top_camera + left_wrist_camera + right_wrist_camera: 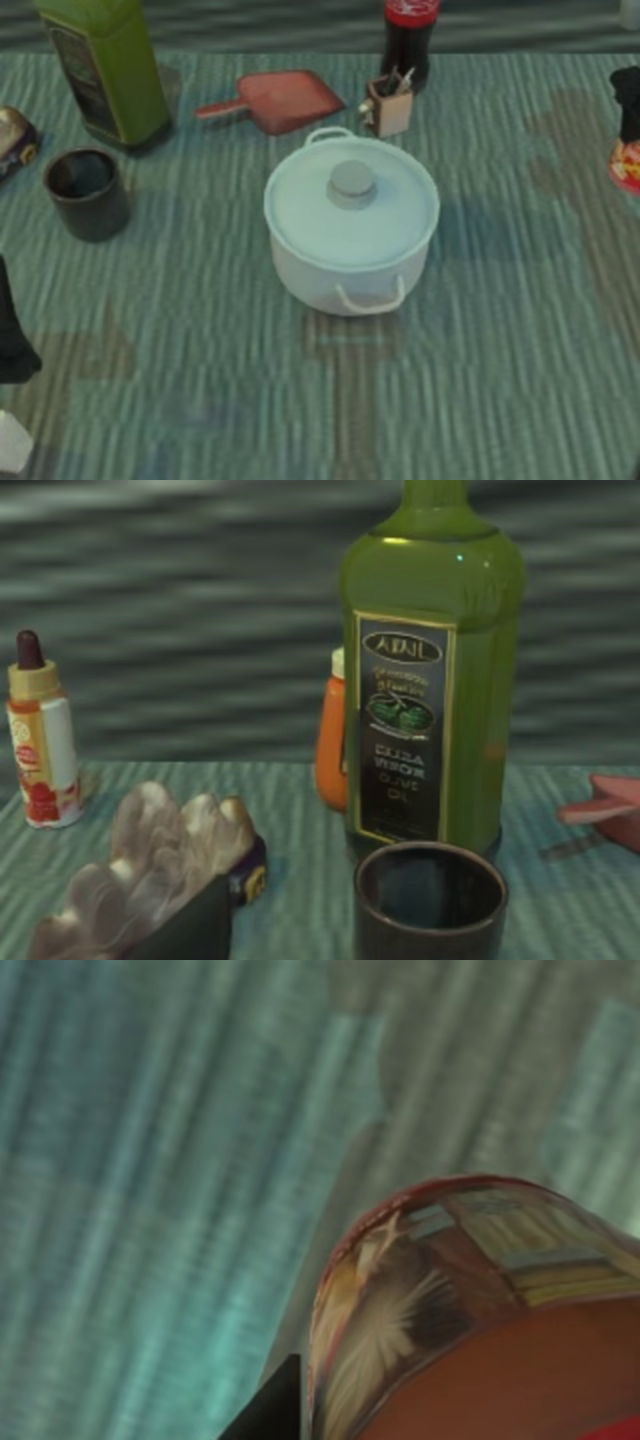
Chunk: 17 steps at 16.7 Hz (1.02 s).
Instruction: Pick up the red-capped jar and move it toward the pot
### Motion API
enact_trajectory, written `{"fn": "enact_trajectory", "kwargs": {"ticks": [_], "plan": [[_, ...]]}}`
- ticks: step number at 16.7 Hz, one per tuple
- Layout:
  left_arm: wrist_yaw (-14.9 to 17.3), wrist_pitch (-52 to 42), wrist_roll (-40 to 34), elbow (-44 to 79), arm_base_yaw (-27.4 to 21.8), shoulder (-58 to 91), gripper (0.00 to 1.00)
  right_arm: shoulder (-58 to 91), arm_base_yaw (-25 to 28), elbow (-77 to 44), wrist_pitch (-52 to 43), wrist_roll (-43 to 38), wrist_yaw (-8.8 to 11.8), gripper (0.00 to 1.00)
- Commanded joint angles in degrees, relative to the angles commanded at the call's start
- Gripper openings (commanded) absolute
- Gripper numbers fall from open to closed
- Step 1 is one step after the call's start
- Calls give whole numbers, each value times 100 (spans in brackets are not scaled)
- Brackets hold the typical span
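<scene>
Beside the lidded pot (350,225), a small box (389,105) holds utensils.

Tall green oil bottle (432,670) upright on the striped surface (290,810), orange container (331,742) partly hidden behind it, black cup (430,900) just in front, small dropper bottle (40,742) well apart, crinkled foil packet (150,865) near the cup, red scoop (605,808) at the edge.

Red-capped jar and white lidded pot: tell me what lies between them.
Nothing: in the top view, only bare striped cloth separates the red-capped jar from the white lidded pot.
</scene>
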<state>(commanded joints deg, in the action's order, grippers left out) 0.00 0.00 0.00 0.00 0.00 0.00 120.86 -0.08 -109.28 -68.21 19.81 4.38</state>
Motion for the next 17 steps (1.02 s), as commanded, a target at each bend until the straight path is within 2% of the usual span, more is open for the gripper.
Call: {"fn": "enact_trajectory", "kwargs": {"ticks": [4,7,17], "plan": [[0,0,0,0,0,0,100,17,-28,-15,0,-25,-2,0],[0,0,0,0,0,0,100,-29,152,177,157,-417,-94,0],[0,0,0,0,0,0,100,-381,1595,1613,1295,-3447,-739,0]]}}
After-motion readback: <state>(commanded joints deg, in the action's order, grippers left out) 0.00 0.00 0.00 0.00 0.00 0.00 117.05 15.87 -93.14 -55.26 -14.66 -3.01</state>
